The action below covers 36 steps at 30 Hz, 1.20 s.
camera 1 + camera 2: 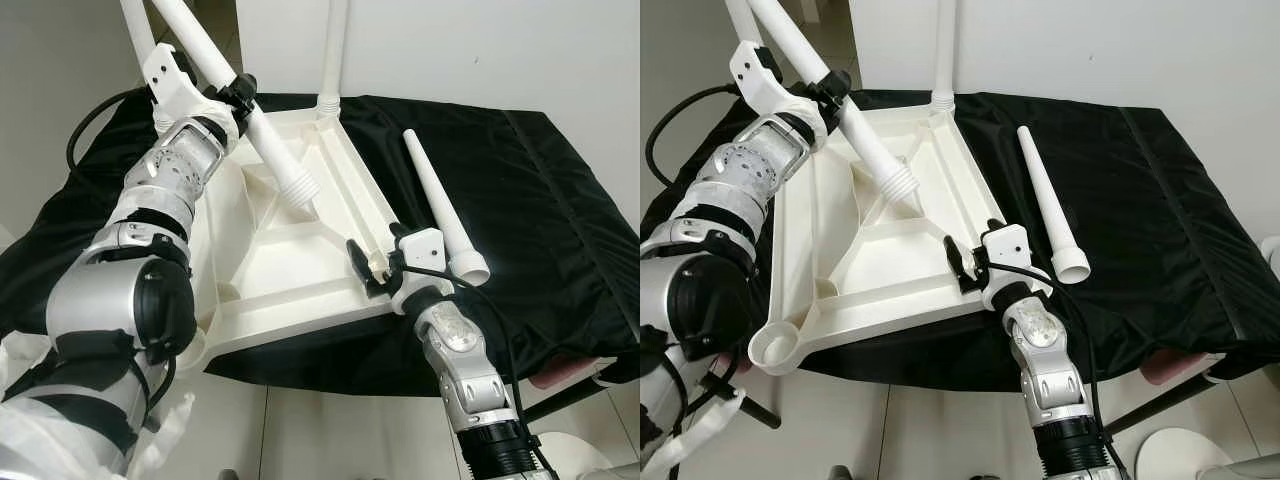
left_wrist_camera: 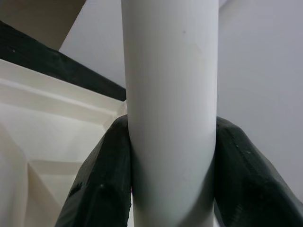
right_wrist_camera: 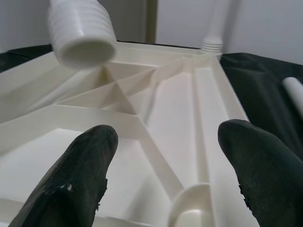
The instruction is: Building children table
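The white children's tabletop [image 1: 290, 250] lies upside down on a black cloth. My left gripper [image 1: 243, 95] is shut on a white leg [image 1: 270, 140], held slanted, with its threaded end [image 3: 83, 33] hovering over the middle of the tabletop. The black fingers [image 2: 99, 189] press both sides of that leg [image 2: 170, 118]. One leg [image 1: 333, 50] stands screwed in at the far corner. A loose leg [image 1: 440, 210] lies on the cloth to the right. My right gripper [image 1: 375, 265] is open at the near right corner, fingers [image 3: 75, 175] either side of the empty socket [image 3: 191, 203].
The black cloth [image 1: 540, 200] covers a low surface, with its front edge near me and pale floor below. Another white leg [image 1: 135, 25] rises behind my left arm. A second empty socket [image 1: 775, 345] sits at the near left corner. A white wall stands behind.
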Motion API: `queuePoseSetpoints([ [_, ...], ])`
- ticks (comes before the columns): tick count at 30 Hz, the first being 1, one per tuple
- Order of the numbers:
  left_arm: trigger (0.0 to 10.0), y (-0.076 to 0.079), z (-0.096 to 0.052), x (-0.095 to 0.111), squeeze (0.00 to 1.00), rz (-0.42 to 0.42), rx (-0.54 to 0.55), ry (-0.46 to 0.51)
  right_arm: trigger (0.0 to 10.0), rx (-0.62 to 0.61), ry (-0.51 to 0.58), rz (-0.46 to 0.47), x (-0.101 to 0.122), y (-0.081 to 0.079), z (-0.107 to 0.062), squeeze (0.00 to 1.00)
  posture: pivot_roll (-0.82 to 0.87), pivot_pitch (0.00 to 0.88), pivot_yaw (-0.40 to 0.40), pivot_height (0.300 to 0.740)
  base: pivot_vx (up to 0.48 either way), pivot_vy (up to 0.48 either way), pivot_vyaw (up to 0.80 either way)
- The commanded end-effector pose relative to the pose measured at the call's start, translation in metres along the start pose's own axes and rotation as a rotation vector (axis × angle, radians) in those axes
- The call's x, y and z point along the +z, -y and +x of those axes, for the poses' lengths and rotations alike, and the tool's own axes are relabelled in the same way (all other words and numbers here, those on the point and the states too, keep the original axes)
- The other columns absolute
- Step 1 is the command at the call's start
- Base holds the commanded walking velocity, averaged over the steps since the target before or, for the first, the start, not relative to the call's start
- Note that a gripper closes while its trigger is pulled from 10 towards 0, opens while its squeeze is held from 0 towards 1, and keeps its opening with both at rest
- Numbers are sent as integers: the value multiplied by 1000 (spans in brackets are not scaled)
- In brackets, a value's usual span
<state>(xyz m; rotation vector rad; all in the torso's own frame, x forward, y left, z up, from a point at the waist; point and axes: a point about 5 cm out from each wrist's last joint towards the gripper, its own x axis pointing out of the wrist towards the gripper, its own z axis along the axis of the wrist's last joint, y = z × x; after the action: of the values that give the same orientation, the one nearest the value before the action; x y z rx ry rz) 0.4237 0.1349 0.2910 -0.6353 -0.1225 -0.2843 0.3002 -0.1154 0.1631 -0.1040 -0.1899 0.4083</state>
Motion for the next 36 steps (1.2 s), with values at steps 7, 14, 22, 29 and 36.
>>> queuePoseSetpoints([
  [7,10000,43,-12,-19,0,157,-391,71,10000,74,49,21,32,1,8,0,0,14,-14,740,0,0,0],
  [14,10000,62,-22,-31,0,205,-445,109,10000,66,20,43,38,1,14,0,6,8,-17,740,0,0,0],
  [22,10000,89,-43,-59,0,245,-510,117,10000,64,-17,26,37,1,22,0,8,8,-15,740,0,0,0],
  [29,10000,105,-58,-73,0,300,-546,124,10000,72,-60,24,32,-1,26,0,21,14,-21,740,0,0,0],
  [36,10000,115,-68,-82,0,294,-570,103,10000,64,-90,4,29,2,34,0,26,22,-23,740,0,0,0],
])
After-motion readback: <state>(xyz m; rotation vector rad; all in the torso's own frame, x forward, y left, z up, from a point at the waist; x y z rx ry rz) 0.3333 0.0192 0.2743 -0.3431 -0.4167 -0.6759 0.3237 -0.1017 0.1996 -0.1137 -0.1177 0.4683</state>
